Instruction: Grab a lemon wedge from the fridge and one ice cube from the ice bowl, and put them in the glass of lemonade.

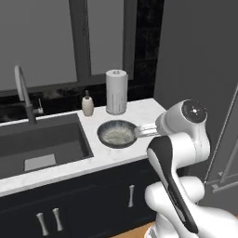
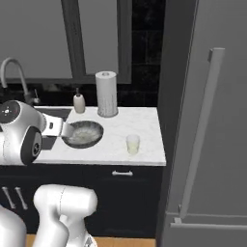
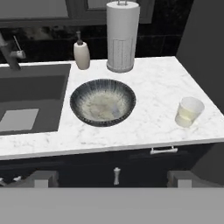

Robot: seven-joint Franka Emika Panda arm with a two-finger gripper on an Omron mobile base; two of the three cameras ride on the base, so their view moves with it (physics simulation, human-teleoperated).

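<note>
A white marble counter [image 3: 148,83] runs ahead of the gripper, over dark cabinets [image 1: 93,195] with pale handles. Off to its left sinks a dark basin [image 3: 30,96]; beyond rise a grey window [image 2: 96,34] and black wall.

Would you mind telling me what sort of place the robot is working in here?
It looks like a rendered home kitchen: a dark sink with a faucet set into a white marble counter, a paper towel roll by the window, and a tall grey fridge beside the counter.

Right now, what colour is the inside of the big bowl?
The ice bowl is pale and speckled inside, with a dark grey streaked rim; the hand view shows it best.
</note>
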